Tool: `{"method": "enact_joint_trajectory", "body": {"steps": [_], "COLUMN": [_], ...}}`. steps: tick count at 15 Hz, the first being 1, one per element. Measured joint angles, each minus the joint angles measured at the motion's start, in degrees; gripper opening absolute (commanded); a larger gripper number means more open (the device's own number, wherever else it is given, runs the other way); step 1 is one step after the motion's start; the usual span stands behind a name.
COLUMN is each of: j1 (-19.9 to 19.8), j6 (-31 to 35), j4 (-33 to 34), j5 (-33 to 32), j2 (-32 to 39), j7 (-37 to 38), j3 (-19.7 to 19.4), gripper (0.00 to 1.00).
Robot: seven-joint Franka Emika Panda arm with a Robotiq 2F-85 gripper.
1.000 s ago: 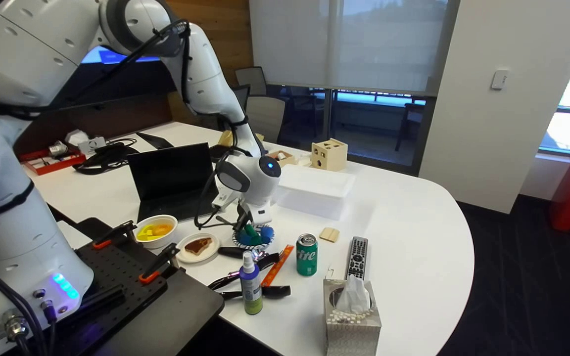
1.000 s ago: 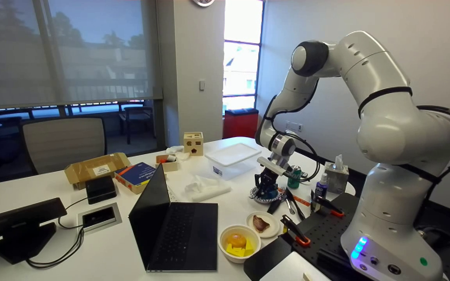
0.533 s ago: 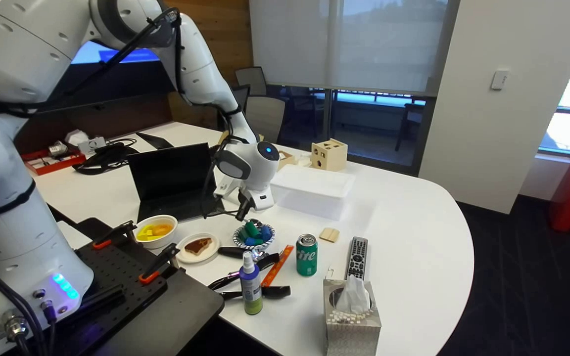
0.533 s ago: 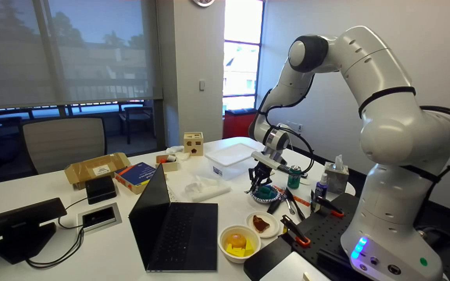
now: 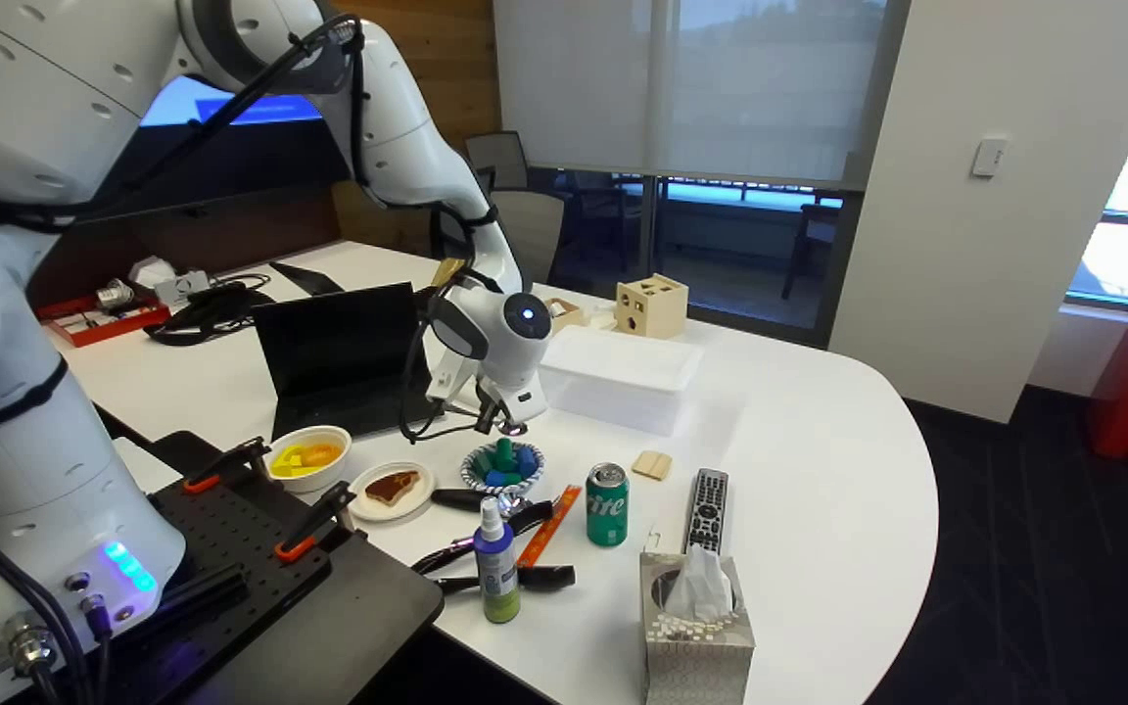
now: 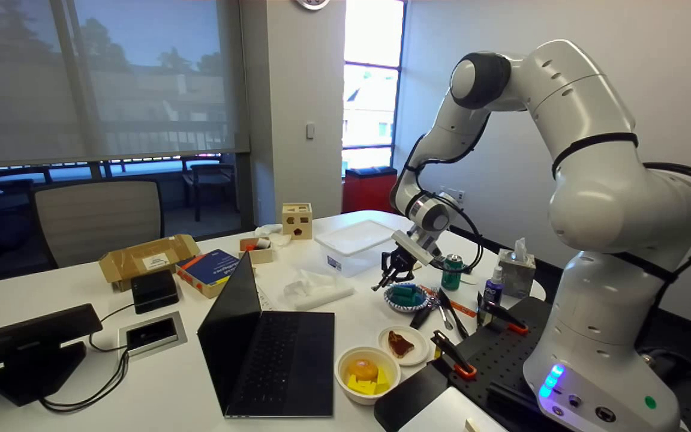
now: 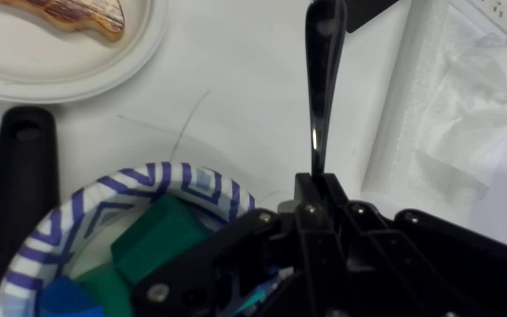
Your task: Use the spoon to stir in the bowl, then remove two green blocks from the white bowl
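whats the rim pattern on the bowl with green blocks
The rim has purple stripes on white, clearest in the wrist view.

Shows only part of the round purple-and-white paper bowl (image 7: 117,187) and chunky green blocks (image 7: 161,237): cut off by the wrist view's bottom edge, covered by the black, jointed end effector (image 7: 318,178). Cannot trace the slender, shiny metal spoon (image 7: 324,66) beneath.

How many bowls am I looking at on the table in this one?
2: a plain white bowl near the laptop, and a blue-and-white patterned bowl holding the green blocks, with the plate between them. Another could be hidden behind the arm.
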Motion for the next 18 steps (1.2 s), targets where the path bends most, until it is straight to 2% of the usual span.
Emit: {"method": "enact_joint_trajectory", "body": {"steps": [4,9,13,18], "j1": [-1.2,-0.9,0.0,2.9], "j6": [-2.8,-9.4,-12.7,-13.2], "j4": [0.0,-0.1,-0.6,-1.4], "j5": [10.5,18.9,21.6,20.5], "j2": [1.2,4.8,6.6,6.5], "j7": [-11.1,-18.2,-19.2,-16.0], "j3": [-0.2,-2.8,-5.7,-9.2], "gripper": [0.02,0.02,0.02,0.02]}}
